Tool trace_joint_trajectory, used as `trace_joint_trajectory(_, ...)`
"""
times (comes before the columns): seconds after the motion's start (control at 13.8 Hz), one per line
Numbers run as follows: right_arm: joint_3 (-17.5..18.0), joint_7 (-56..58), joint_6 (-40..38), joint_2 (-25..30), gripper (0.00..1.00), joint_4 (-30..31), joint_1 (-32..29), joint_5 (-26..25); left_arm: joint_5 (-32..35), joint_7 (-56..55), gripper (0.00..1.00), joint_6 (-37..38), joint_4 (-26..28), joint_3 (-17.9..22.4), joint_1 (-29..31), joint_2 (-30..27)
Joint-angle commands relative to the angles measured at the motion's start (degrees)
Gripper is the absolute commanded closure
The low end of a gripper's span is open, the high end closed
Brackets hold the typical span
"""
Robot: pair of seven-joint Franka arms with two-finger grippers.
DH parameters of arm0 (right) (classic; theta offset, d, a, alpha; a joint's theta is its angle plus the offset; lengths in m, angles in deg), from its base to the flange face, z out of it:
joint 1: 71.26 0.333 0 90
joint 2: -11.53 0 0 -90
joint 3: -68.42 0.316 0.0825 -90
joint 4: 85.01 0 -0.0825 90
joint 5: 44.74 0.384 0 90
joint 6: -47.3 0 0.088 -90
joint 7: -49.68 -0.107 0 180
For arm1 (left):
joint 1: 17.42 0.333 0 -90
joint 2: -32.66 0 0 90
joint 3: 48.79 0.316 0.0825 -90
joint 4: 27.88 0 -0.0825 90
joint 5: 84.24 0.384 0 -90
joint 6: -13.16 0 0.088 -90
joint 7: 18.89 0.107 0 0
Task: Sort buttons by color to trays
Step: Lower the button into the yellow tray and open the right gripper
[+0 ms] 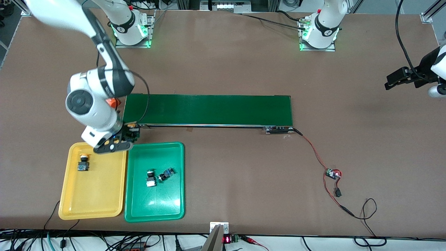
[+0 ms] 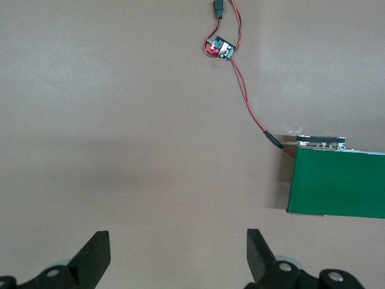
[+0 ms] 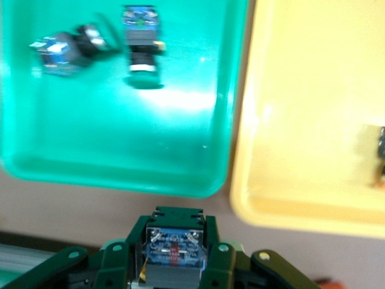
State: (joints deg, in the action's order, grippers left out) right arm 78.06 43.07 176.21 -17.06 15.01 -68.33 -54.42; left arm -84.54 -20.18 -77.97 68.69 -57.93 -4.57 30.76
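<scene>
Brown worktop [image 1: 226,69] carries 2 trays. Right claw [image 1: 130,134] grips a button [image 3: 173,247] above the trays' edge; left claw [image 2: 177,256] waits, open.

The brown table [image 1: 226,69] carries a yellow tray [image 1: 73,205], green tray [image 1: 174,205], conveyor belt [image 1: 209,109] — and probably a small circuit board [image 1: 332,173].

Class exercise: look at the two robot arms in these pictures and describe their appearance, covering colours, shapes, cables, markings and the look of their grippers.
Both arms are glossy white with rounded, tubular links and black joint bands. Each base bears a round black-and-white logo and glows green where it meets its metal plate. A thin black cable loops along the right arm. The right gripper looks dark with pale round fasteners; the left gripper has black, blocky, wedge-shaped fingers.
</scene>
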Motion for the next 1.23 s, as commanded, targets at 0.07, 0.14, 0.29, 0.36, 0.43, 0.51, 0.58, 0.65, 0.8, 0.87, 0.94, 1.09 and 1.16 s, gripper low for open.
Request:
trace_joint_trajectory(0.07, -5.14, 6.94, 2.47, -10.33, 0.99, -9.04, 0.06, -0.87, 0.74, 0.23, 0.00, 0.33, 0.90, -0.44, 0.34, -1.26)
trace_joint_trajectory(0.14, -6.02, 8.88, 4.06, -11.74, 0.99, -10.18, -0.46, -0.87, 0.74, 0.23, 0.00, 0.33, 0.90, -0.52, 0.34, -1.26)
trace_joint_trajectory(0.29, -6.20, 11.52, 5.56, -13.68, 0.99, -11.42, -2.83, -0.69, 0.74, 0.23, 0.00, 0.33, 0.90, -0.52, 0.25, -1.26)
trace_joint_trajectory(0.36, -6.20, 12.92, 6.18, -14.30, 0.99, -11.95, -3.71, -0.69, 0.74, 0.23, 0.00, 0.33, 0.90, -0.61, 0.25, -1.26)
trace_joint_trajectory(0.43, -6.20, 14.42, 6.97, -14.82, 0.99, -12.04, -4.42, -0.69, 0.74, 0.23, 0.00, 0.33, 0.90, -0.61, 0.25, -1.35)
trace_joint_trajectory(0.51, -6.20, 15.30, 7.93, -15.26, 0.98, -12.30, -5.03, -0.69, 0.74, 0.23, 0.00, 0.33, 0.90, -0.70, 0.25, -1.35)
trace_joint_trajectory(0.58, -6.20, 15.75, 8.81, -15.62, 0.95, -12.30, -5.39, -0.69, 0.65, 0.14, 0.00, 0.25, 0.90, -0.70, 0.25, -1.35)
trace_joint_trajectory(0.65, -6.20, 15.75, 9.34, -15.88, 0.78, -12.30, -5.65, -0.69, 0.57, 0.22, 0.00, 0.25, 0.90, -0.61, 0.25, -1.35)
trace_joint_trajectory(0.8, -6.20, 15.93, 9.43, -16.24, 0.54, -12.30, -5.74, -0.60, 0.57, 0.23, 0.00, 0.16, 0.90, -0.52, 0.34, -1.26)
trace_joint_trajectory(0.87, -6.20, 16.10, 9.43, -16.15, 0.39, -12.30, -5.48, -0.60, 0.57, 0.23, 0.00, 0.16, 0.90, -0.52, 0.34, -1.26)
trace_joint_trajectory(0.94, -6.12, 16.02, 9.35, -15.97, 0.22, -12.30, -5.48, -0.34, 0.57, 0.23, 0.00, 0.25, 0.90, -0.52, 0.34, -1.35)
trace_joint_trajectory(1.09, -5.85, 16.10, 8.73, -15.62, 0.00, -12.30, -5.57, -0.25, 0.57, 0.23, 0.00, 0.07, 0.90, -0.61, 0.25, -1.26)
trace_joint_trajectory(1.16, -5.68, 16.10, 8.64, -15.36, 0.00, -12.30, -5.65, -0.25, 0.57, 0.23, 0.00, 0.07, 0.90, -0.61, 0.25, -1.26)
